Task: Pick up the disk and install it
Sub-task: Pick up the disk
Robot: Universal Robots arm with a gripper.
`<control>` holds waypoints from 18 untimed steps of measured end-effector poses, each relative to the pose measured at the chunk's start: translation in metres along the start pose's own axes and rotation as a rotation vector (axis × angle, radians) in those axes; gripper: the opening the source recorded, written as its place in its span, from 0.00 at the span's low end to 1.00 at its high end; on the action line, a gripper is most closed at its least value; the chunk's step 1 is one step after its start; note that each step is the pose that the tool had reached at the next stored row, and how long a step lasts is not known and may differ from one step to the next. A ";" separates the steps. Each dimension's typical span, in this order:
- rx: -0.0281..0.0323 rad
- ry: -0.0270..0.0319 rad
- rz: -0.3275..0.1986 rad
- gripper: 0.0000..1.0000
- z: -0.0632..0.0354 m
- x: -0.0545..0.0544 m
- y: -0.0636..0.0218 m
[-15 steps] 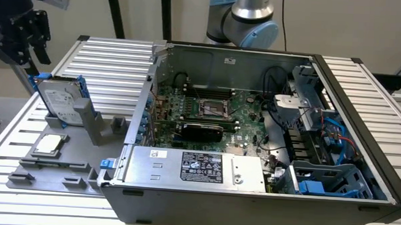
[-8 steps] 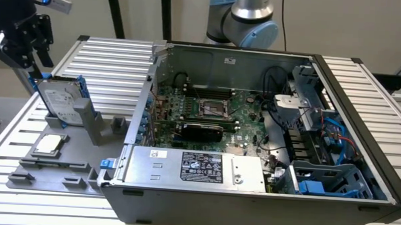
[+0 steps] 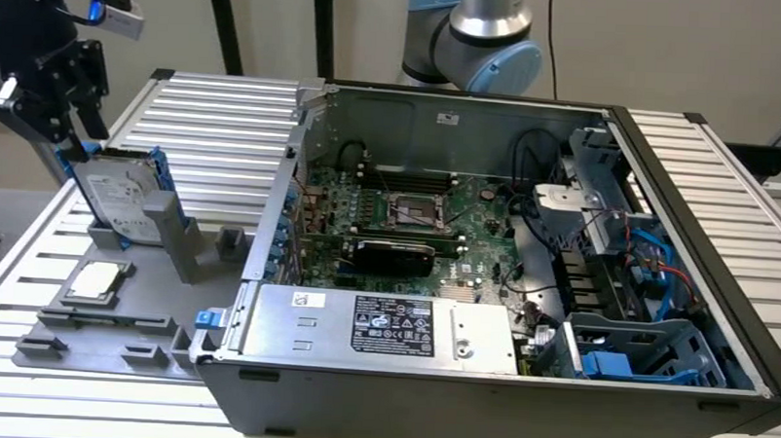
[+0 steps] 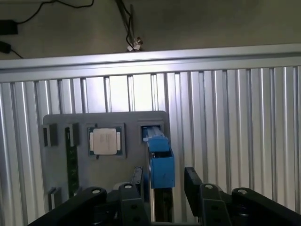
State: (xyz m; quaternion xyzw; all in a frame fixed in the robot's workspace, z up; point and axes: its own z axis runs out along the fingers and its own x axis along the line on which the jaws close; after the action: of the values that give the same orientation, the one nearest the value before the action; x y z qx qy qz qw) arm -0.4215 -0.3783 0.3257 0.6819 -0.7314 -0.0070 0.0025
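The disk [image 3: 115, 198] stands on edge in a slot of the grey fixture plate [image 3: 114, 321], at the exterior view's left; its silver face and blue carrier rails show. My gripper [image 3: 79, 135] hangs right over its top edge. In the wrist view the disk's blue rail end [image 4: 161, 165] sits between my two black fingers [image 4: 138, 181], with a gap on the far side. The gripper [image 4: 164, 181] is open and straddles the disk.
A small square silver chip [image 3: 93, 280] [image 4: 105, 141] lies on the same plate. The opened computer case [image 3: 494, 232] is at the exterior view's right, with a blue drive cage [image 3: 639, 349] in its near corner and a power supply [image 3: 374, 321]. The ribbed aluminium table [image 4: 235, 117] surrounds everything.
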 end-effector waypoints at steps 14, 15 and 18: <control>-0.0001 0.0000 -0.001 1.00 0.0254 0.000 0.0046; -0.0001 0.0000 -0.002 1.00 0.0272 0.000 0.0047; 0.0000 0.0000 -0.004 1.00 0.0327 0.000 0.0048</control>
State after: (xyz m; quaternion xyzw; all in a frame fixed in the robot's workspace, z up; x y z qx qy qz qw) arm -0.4267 -0.3778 0.2931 0.6832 -0.7302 -0.0070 0.0025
